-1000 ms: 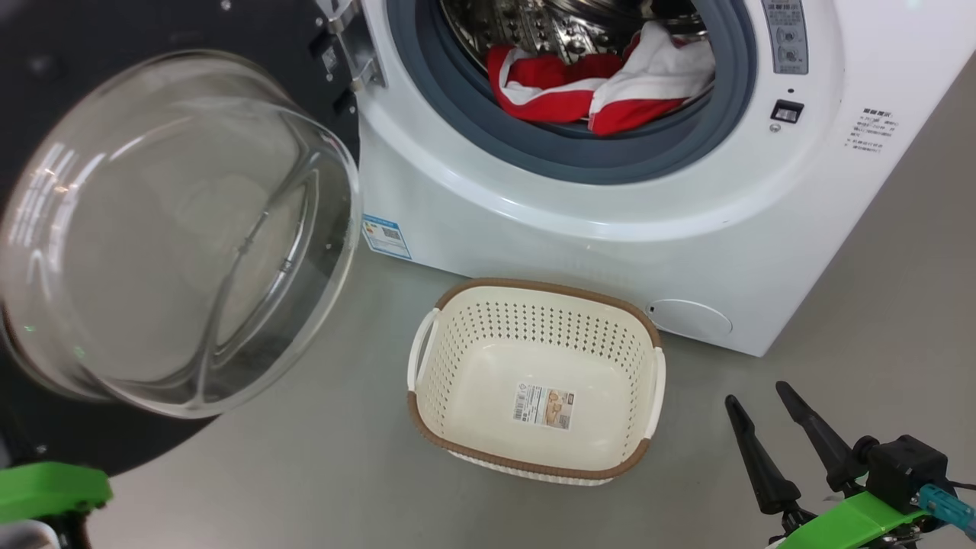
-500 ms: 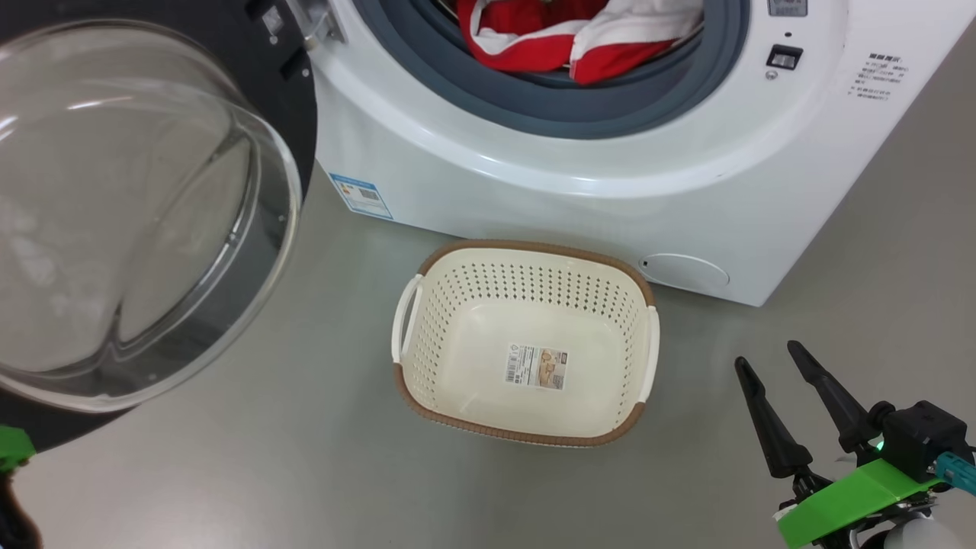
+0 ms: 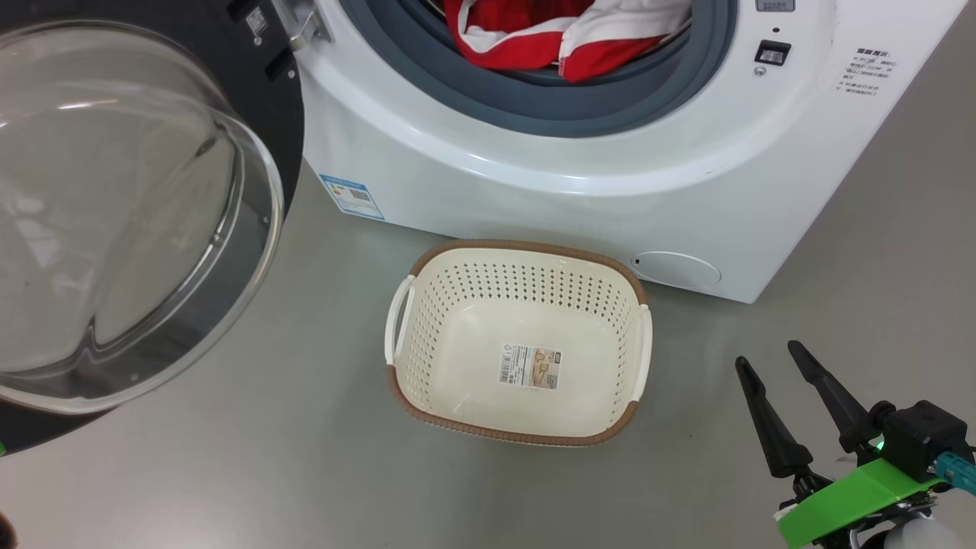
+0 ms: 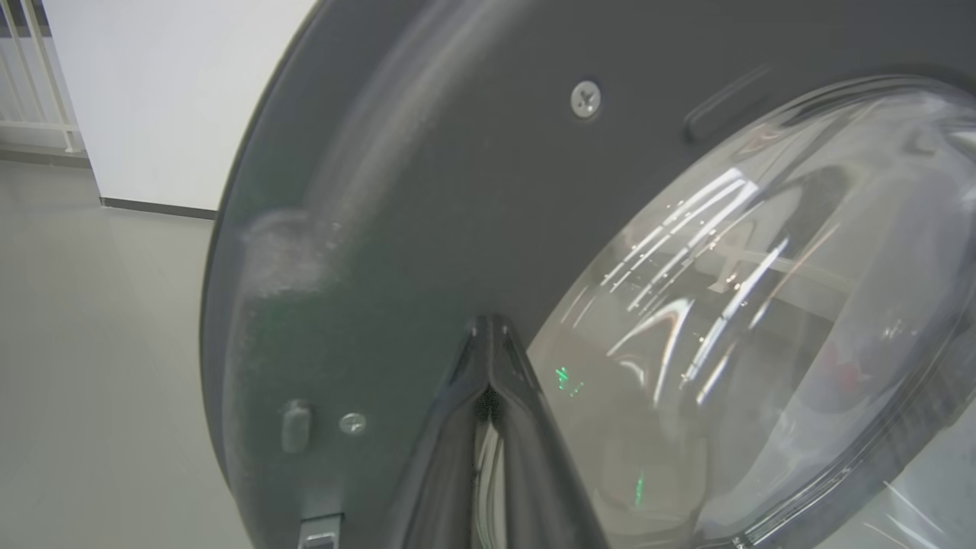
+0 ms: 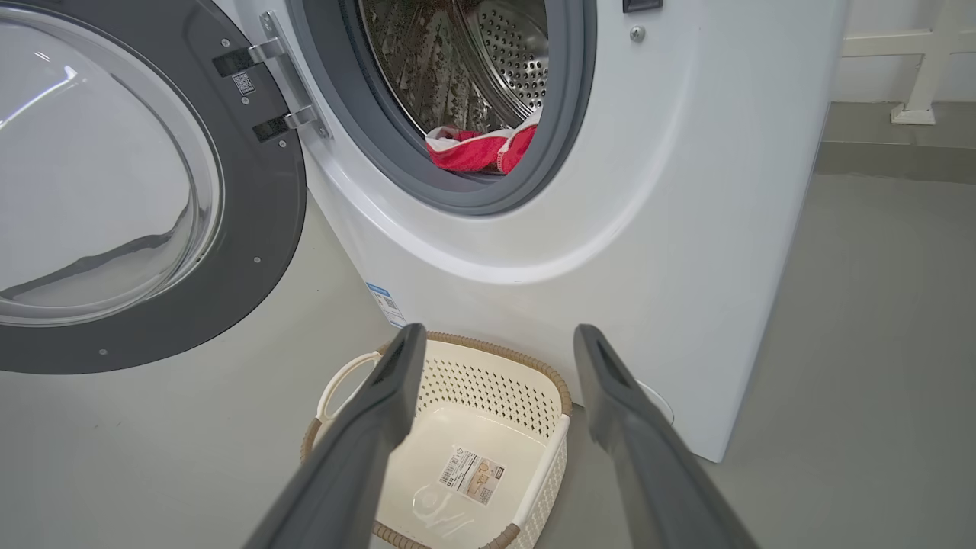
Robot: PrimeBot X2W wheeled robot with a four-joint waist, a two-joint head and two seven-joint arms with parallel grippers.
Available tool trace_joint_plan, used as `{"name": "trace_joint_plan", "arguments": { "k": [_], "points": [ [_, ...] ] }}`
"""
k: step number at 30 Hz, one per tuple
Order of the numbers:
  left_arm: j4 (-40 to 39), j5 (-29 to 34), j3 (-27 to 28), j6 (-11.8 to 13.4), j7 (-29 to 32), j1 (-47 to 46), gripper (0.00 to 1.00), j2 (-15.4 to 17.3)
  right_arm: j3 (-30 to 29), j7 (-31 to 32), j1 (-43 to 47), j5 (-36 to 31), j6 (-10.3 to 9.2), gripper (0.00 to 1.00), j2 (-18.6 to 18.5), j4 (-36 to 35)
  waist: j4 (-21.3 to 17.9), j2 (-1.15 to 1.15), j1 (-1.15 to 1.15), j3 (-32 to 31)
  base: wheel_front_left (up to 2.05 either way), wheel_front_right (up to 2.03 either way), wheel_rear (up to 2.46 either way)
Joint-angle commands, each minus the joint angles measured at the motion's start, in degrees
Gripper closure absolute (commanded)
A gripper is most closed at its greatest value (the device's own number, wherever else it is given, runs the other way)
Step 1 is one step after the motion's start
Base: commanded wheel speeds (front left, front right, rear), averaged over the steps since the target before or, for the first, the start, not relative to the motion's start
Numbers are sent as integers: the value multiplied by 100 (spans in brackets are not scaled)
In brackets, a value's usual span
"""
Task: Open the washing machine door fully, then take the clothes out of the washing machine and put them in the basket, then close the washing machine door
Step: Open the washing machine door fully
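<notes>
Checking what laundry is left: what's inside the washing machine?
Red and white clothes lie bunched at the front of the steel drum, by the grey rubber ring. Bare perforated wall shows above them. Whatever lies under or behind the pile is hidden.

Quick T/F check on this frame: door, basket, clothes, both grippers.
1. The washing machine door is swung open. True.
2. The basket holds the clothes. False: the basket is empty apart from its label; the clothes lie in the washing machine.
3. The right gripper is open and holds nothing. True.
4. The left gripper is spread wide. False: its fingers are shut together, close to the door's inner side.
</notes>
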Motion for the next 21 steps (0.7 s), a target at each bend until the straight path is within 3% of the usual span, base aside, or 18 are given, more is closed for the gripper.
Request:
{"name": "trace_joint_plan", "arguments": {
  "k": [1,12,16,21],
  "points": [
    [-101,101,151,-53,-27,-68,100,351,98,-77,-118,-2,37,0,-33,-112,10,0,0,-32,0,0,0],
    [-409,-13,-17,-182,-27,565,100,117,97,-77,-44,7,37,0,75,-52,-43,0,0,-381,0,0,0],
    [-714,-271,-540,-186,-27,1007,100,16,77,-77,36,8,37,0,128,-31,-37,0,0,-521,0,0,0],
    [-1151,-494,-1016,-188,-27,1551,77,-61,59,-77,124,11,37,0,183,-9,-35,0,0,-673,0,0,0]
  ]
}}
